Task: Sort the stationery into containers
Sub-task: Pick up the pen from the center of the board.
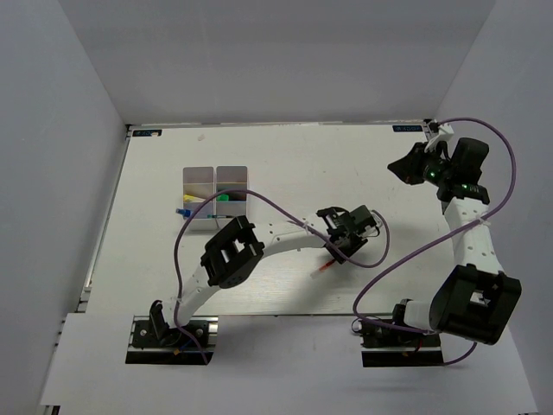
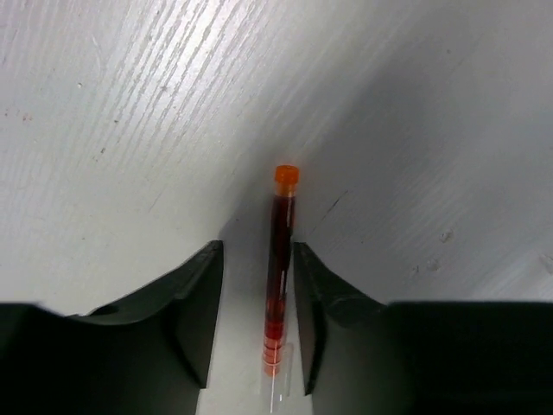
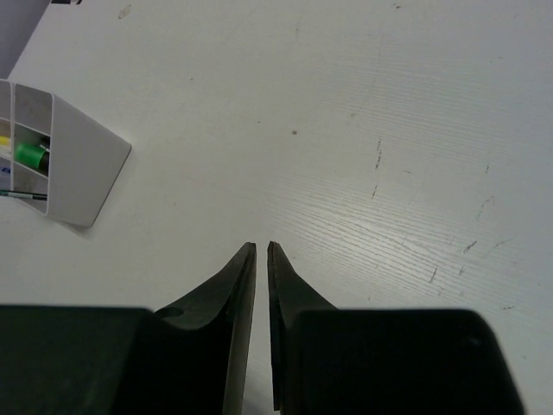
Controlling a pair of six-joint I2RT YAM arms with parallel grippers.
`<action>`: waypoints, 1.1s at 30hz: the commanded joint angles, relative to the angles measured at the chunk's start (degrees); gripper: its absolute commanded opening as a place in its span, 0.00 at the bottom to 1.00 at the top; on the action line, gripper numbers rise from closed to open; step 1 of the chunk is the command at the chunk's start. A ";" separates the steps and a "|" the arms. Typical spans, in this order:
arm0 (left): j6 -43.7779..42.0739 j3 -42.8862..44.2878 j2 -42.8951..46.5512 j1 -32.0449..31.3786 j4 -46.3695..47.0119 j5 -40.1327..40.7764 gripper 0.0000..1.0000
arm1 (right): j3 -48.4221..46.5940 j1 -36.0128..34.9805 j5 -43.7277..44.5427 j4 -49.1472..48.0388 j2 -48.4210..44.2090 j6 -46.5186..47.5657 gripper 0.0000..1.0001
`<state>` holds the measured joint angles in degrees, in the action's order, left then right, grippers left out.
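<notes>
Left wrist view: the left gripper (image 2: 257,251) has its jaws open astride a thin red-ended pen (image 2: 278,259) lying on the surface (image 2: 130,130), not yet clamped. Beyond, the white tray (image 1: 232,175) holds green, yellow and blue pieces (image 1: 223,198), so sorting looks nearly done. The right gripper (image 1: 406,166) hovers at far right, jaws nearly closed and empty.

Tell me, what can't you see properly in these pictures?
Red pen: left wrist view, its near end runs off the bottom edge; in the top view the left gripper covers part of it.
White tray: right wrist view, cut off by the left edge.
Things in the tray: top view, too small to name.
</notes>
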<state>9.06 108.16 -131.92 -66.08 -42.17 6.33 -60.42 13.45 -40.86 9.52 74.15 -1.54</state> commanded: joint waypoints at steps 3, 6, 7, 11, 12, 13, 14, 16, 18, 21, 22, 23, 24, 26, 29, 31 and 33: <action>-0.45 2.76 -1.67 -1.59 -4.58 5.10 0.42 | 1.45 1.66 -6.68 -2.75 -3.04 -1.01 0.17; -0.97 2.76 -2.37 -2.21 -5.90 5.71 0.32 | 2.15 2.37 -8.44 -3.19 -3.75 -1.53 0.19; -0.97 2.76 -2.38 -2.73 -6.69 6.32 0.29 | 2.33 2.45 -8.97 -3.19 -4.18 -1.54 0.19; -0.36 1.18 -3.17 -2.73 -7.49 7.64 0.16 | 2.59 3.33 -10.73 -3.54 -4.28 -2.24 0.19; 0.25 -1.09 -2.04 -2.73 -6.88 7.65 0.13 | 3.03 3.51 -11.51 -3.46 -4.45 -2.15 0.19; 0.26 -2.67 -1.07 -2.12 -6.09 6.60 0.13 | 3.12 3.94 -11.87 -3.63 -4.71 -2.24 0.21; 1.91 -4.52 0.42 -1.42 -3.12 4.59 0.12 | 3.29 3.86 -12.39 -3.80 -4.80 -2.24 0.26; 2.98 -13.12 7.76 -0.55 2.33 4.39 0.05 | 4.08 4.47 -13.27 -4.33 -5.50 -1.71 0.41; 4.64 -19.96 12.80 0.86 8.93 4.40 0.01 | 4.79 5.09 -14.42 -4.86 -5.86 -1.36 0.63; 7.54 -25.69 20.63 3.24 14.02 5.10 0.00 | 5.32 5.35 -16.70 -5.65 -5.95 -1.36 0.66; 8.33 -27.11 22.48 4.46 15.18 6.40 0.00 | 5.40 5.62 -17.66 -5.56 -5.86 -1.53 0.66; 9.21 -29.91 26.06 5.08 16.15 7.29 0.00 | 5.49 5.71 -18.63 -5.56 -5.60 -1.36 0.66; 10.53 -31.50 28.01 5.70 18.85 8.34 0.00 | 5.58 5.79 -19.08 -5.56 -5.51 -1.45 0.66; 12.29 -36.67 32.32 7.54 21.77 12.12 0.00 | 6.02 5.97 -20.22 -5.74 -5.68 -1.45 0.66; 15.72 -43.79 41.19 10.08 27.13 19.93 0.00 | 7.25 5.88 -21.45 -6.79 -6.21 -1.36 0.66; 17.74 -46.97 47.41 11.24 31.00 27.66 0.00 | 7.86 5.88 -22.33 -7.23 -6.73 -1.01 0.66; 18.62 -51.28 51.04 12.12 33.81 36.15 0.00 | 8.48 5.97 -22.94 -7.67 -7.44 -1.01 0.66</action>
<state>23.75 60.62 -87.92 -55.16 -16.05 27.88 -52.51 19.11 -60.58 4.78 68.93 -2.74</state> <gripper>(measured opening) 0.196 0.657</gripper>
